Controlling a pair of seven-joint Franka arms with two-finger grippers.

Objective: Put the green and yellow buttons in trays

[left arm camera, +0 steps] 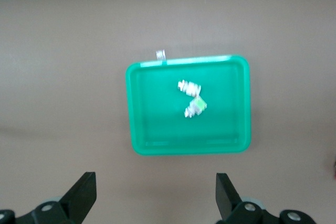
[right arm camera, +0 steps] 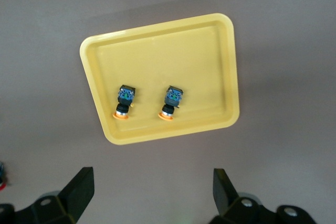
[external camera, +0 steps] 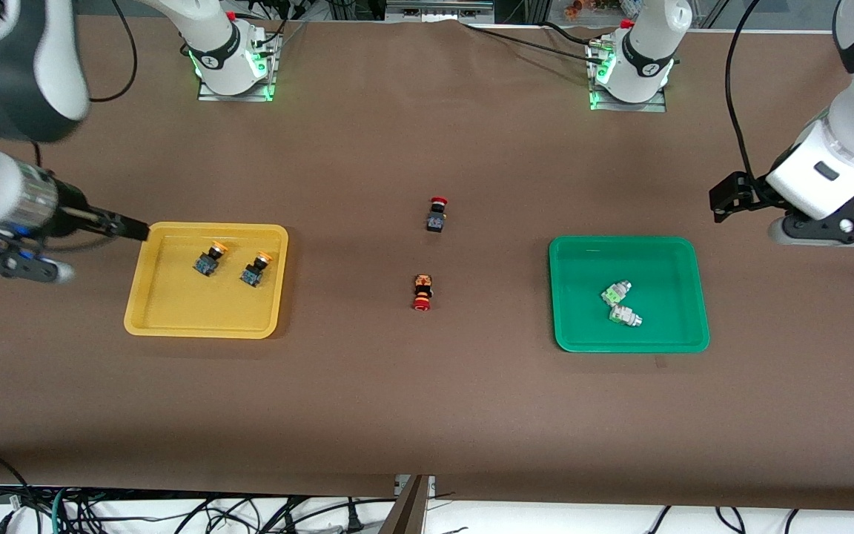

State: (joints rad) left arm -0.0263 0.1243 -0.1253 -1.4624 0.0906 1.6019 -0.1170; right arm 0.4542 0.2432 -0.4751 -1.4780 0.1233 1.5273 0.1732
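Note:
Two orange-yellow capped buttons (external camera: 209,259) (external camera: 255,268) lie in the yellow tray (external camera: 147,297). They also show in the right wrist view (right arm camera: 124,100) (right arm camera: 170,102), in that tray (right arm camera: 173,51). Two green-faced whitish buttons (external camera: 617,291) (external camera: 626,317) lie touching in the green tray (external camera: 575,267). They also show in the left wrist view (left arm camera: 189,86) (left arm camera: 196,107), in the tray (left arm camera: 152,124). My right gripper (external camera: 124,225) (right arm camera: 152,190) is open and empty, up in the air over the yellow tray's edge. My left gripper (external camera: 731,196) (left arm camera: 156,195) is open and empty, raised over the table beside the green tray.
Two dark switches with red caps lie on the brown table between the trays, one (external camera: 437,213) farther from the front camera, one (external camera: 422,291) nearer. The arm bases (external camera: 230,55) (external camera: 631,67) stand along the table's edge farthest from the front camera.

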